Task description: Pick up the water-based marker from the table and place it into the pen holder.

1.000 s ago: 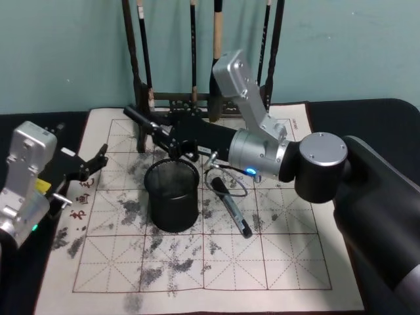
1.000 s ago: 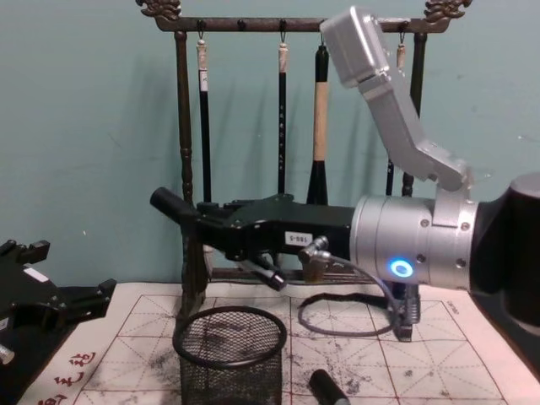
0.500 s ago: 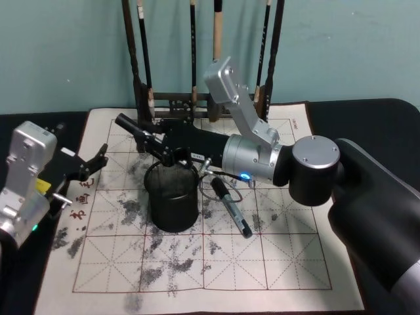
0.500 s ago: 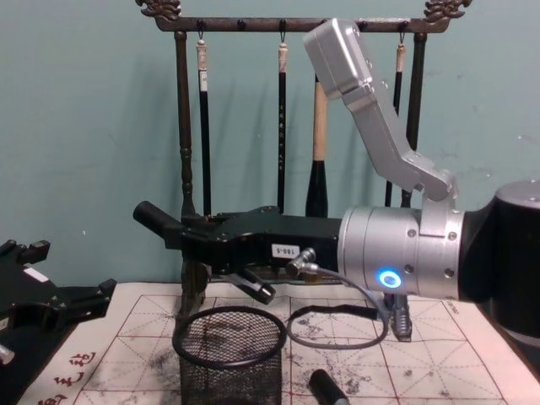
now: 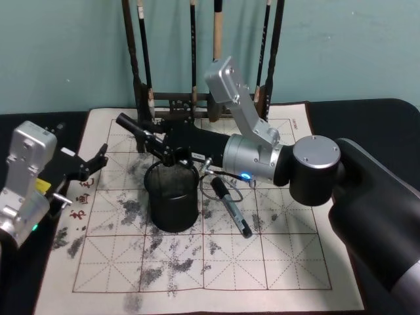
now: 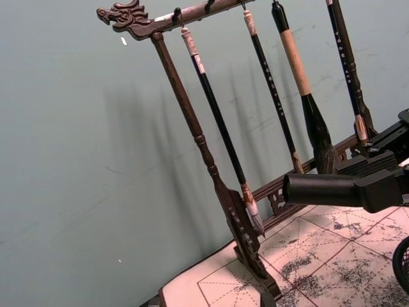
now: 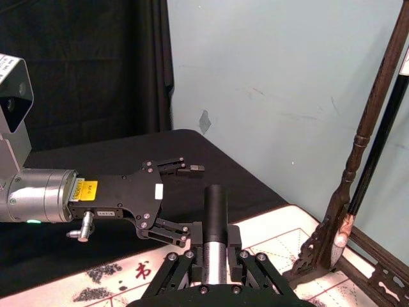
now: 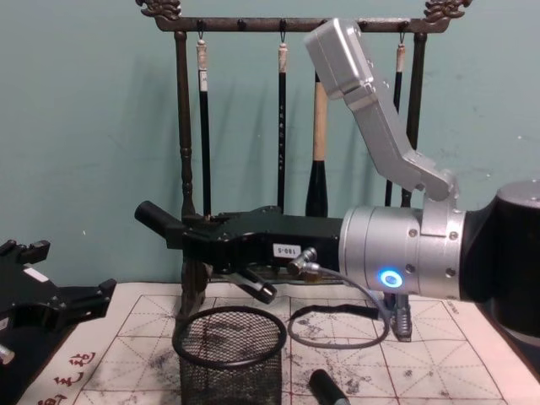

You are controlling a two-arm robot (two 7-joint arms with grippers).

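Note:
My right gripper is shut on a black water-based marker, holding it tilted just above the far rim of the pen holder, a round black mesh cup on the mat. From the chest, the marker slants over the pen holder, one end low near the rim, inside the right gripper. In the right wrist view the marker sits between the fingers. My left gripper rests open at the mat's left edge.
A second dark marker lies on the ink-stained calligraphy mat just right of the holder. A tall wooden brush rack with several hanging brushes stands close behind. A grey cable loop hangs under the right wrist.
The right arm carried the marker leftward and lower toward the holder's rim; over the last half second it has hardly moved. The left arm stayed still.

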